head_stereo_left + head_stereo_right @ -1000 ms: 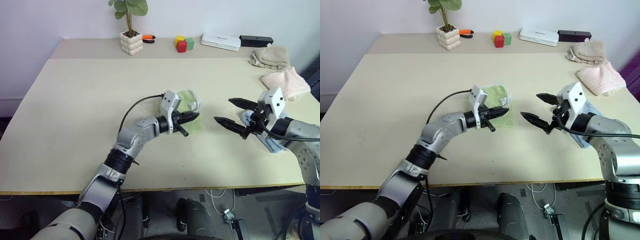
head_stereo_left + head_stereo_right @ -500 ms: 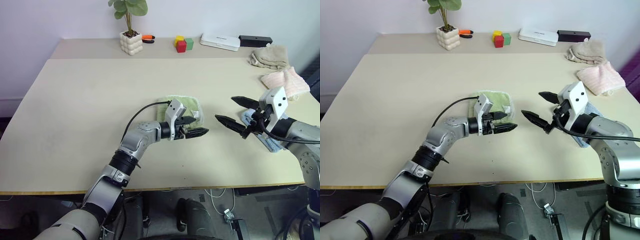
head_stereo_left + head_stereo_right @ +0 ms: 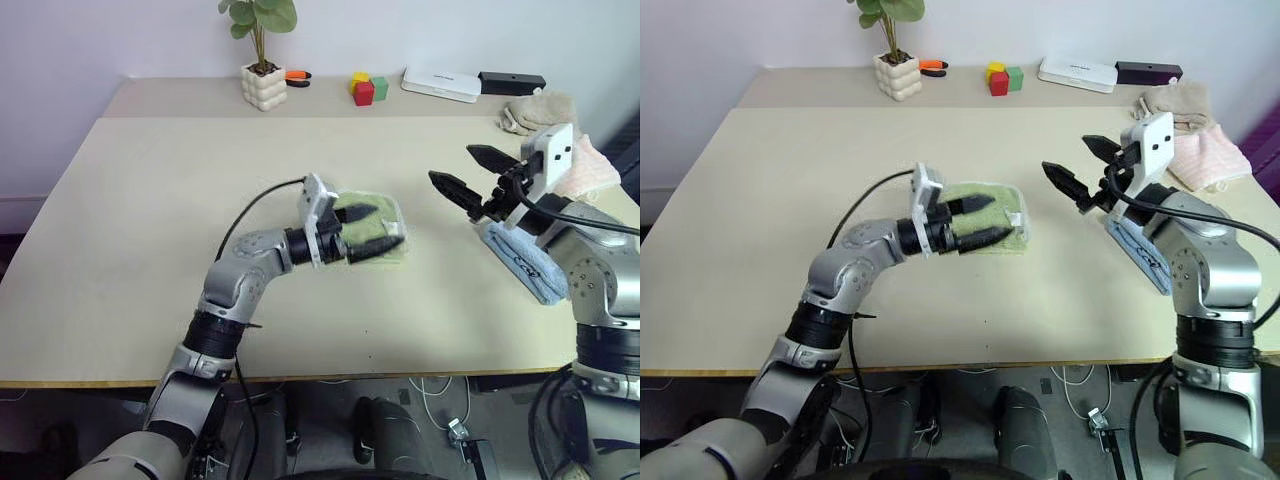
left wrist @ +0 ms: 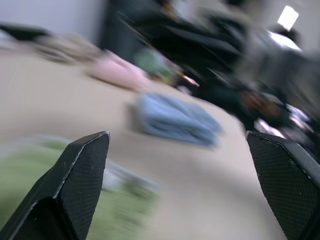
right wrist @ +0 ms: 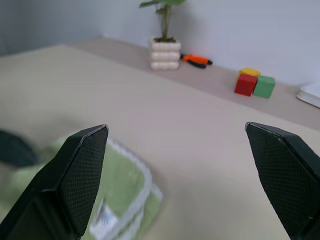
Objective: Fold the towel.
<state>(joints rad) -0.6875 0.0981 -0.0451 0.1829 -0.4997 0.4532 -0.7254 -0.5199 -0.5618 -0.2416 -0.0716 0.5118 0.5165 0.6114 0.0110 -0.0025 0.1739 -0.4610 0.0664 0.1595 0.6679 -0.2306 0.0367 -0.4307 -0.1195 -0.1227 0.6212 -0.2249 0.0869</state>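
Note:
The towel [image 3: 985,190] is a light green folded rectangle with white edging, lying flat at the middle of the table [image 3: 150,200]. My left gripper [image 3: 390,222] hovers well above it, open, with nothing between its black fingers [image 4: 75,190]. The towel's green also shows under them in the left wrist view [image 4: 30,170]. My right gripper [image 3: 451,163] is open and empty, raised above the table to the right of the towel and apart from it. Its wrist view looks down on the towel's near corner [image 5: 120,175].
A folded light blue cloth [image 3: 520,260] lies under my right forearm. A pale pink cloth [image 3: 590,165] and a beige one [image 3: 540,105] sit at the far right. Along the back are a potted plant [image 3: 263,85], coloured blocks [image 3: 365,88], a white box [image 3: 440,83] and a black box [image 3: 512,80].
My left gripper opened and let go of the towel, then lifted and drew back to the left. The towel now lies flat and folded. My right gripper rose and moved farther up the table.

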